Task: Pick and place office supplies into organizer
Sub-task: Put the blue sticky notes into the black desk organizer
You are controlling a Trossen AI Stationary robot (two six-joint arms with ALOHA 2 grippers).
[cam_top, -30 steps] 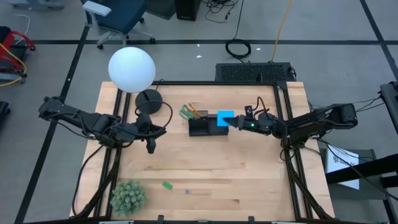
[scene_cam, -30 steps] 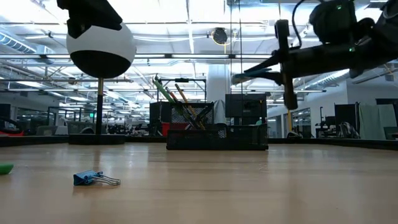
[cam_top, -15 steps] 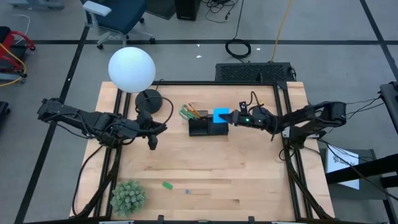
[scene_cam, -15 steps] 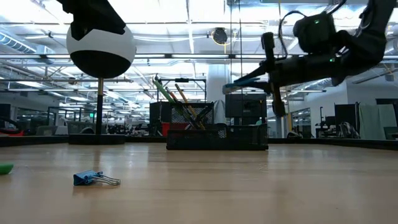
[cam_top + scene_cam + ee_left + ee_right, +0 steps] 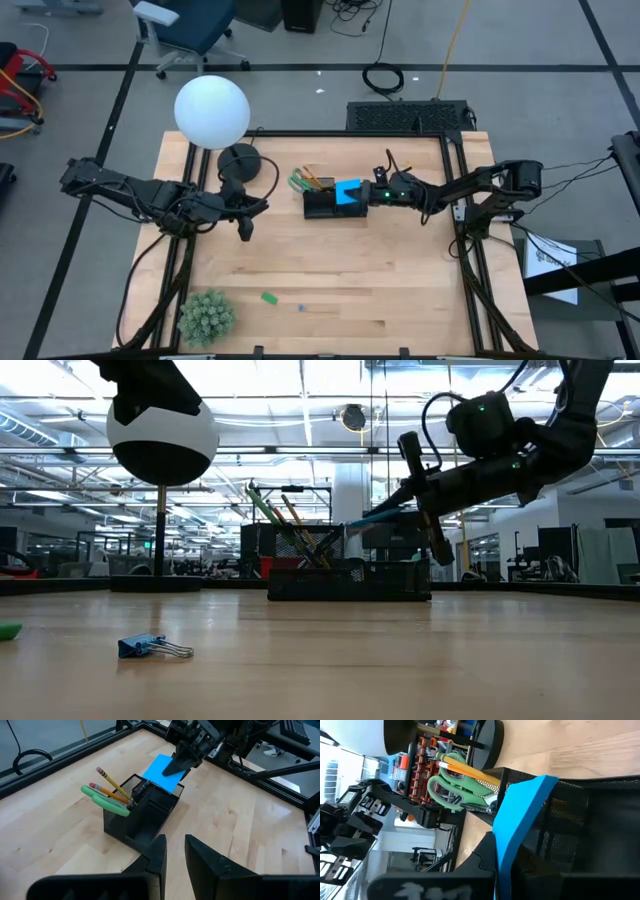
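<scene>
The black organizer (image 5: pixel 333 206) sits mid-table. Two orange-yellow pencils (image 5: pixel 113 788) and green-handled scissors (image 5: pixel 106 801) stand in its tall mesh cup. My right gripper (image 5: pixel 368 194) reaches in from the table's right, shut on the blue note pad (image 5: pixel 349 192), which hangs over the organizer's right half (image 5: pixel 150 805). My left gripper (image 5: pixel 243 218) waits left of the organizer with a narrow gap between its fingers (image 5: pixel 175 852), holding nothing. A green eraser (image 5: pixel 269 297) and a small blue binder clip (image 5: pixel 150 647) lie near the near edge. My right gripper pinches the blue note pad by its edge nearest the table's right (image 5: pixel 176 766), one finger (image 5: pixel 482 852) on each face. The fingers come nearly level from the right, slanting down. The pad is tilted, its free left end (image 5: pixel 350 524) lowest, over the organizer; whether it touches, I cannot tell.
A white globe lamp (image 5: pixel 211 111) with a round black base (image 5: pixel 239 161) stands at the far left. A fuzzy green plant ball (image 5: pixel 206 316) sits at the near left corner. Bare wood (image 5: pixel 380 270) lies between the organizer and the near edge.
My right gripper has moved toward the table's left, over the organizer, come lower and tipped downward. The blue note pad went with it, from nearly level to slanting down on its left end. My left arm has kept still.
</scene>
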